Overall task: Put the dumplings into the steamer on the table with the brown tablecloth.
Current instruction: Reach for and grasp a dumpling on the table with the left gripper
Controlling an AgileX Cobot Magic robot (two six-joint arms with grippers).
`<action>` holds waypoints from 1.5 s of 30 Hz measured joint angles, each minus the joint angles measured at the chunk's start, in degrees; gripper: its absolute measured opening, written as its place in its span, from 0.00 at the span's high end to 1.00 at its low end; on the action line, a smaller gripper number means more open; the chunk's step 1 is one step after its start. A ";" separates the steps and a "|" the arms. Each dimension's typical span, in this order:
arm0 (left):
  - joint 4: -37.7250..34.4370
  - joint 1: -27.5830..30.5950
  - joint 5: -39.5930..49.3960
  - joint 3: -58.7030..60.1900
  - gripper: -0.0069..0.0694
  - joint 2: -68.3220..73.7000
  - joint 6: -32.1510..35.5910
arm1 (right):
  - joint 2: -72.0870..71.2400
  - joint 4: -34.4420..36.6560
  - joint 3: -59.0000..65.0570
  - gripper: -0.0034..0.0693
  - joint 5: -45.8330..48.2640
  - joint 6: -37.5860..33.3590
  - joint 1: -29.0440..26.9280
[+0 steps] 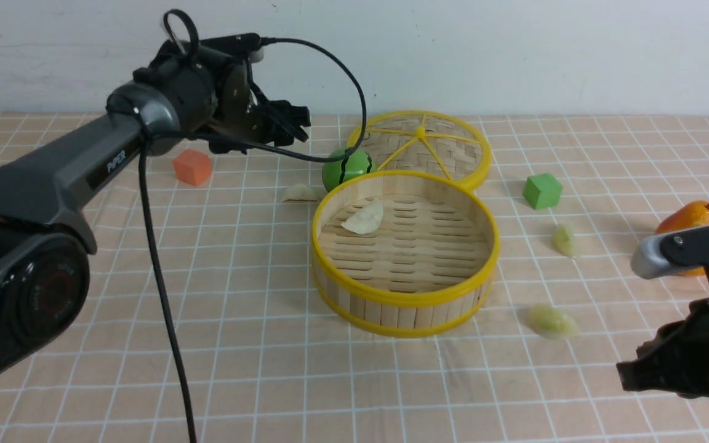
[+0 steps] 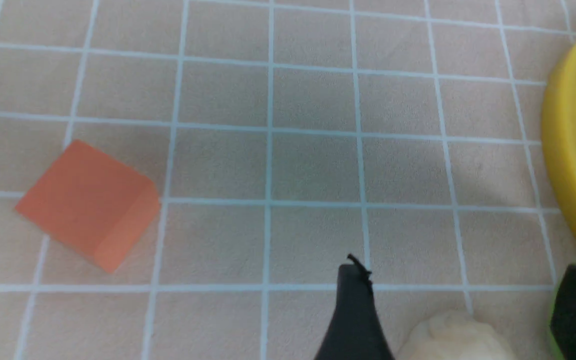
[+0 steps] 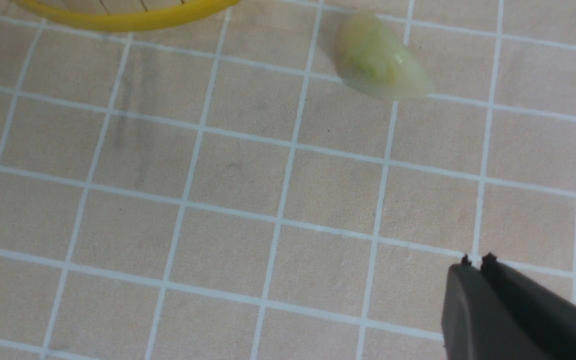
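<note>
Presumably the step in hand is picking the white dumpling [image 1: 299, 194] that lies on the brown tablecloth [image 1: 237, 369], left of centre in the front view, just beside the steamer [image 1: 404, 301]. Our left end effector [image 1: 296, 123] hangs over it, spread wide and empty; the left wrist view shows the dumpling between its fingers [image 2: 353, 310]. We should drop straight down, close gently across the pleats, then lift clear of the yellow rim before crossing. The green ball [image 1: 346, 169] and the lid [image 1: 422, 147] crowd the right side, so open room is leftward, towards the orange cube [image 1: 192, 167]. One dumpling [image 1: 364, 218] already rests in the steamer's upper left; the floor elsewhere is bare. Two green dumplings [image 1: 552, 321] wait at right, near our right end effector [image 3: 475, 260], pinched shut on nothing
</note>
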 joint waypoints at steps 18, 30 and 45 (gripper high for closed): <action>-6.23 -0.24 0.11 -1.87 0.93 7.80 3.11 | 0.38 1.45 -0.07 0.91 -0.51 0.00 0.00; -7.47 -0.24 19.07 -12.12 0.81 2.81 19.45 | 0.38 2.36 -0.07 0.90 -0.56 0.00 0.00; -17.12 -0.24 14.06 -12.01 0.36 11.30 43.36 | 4.92 2.67 -0.09 0.90 -0.74 0.00 0.00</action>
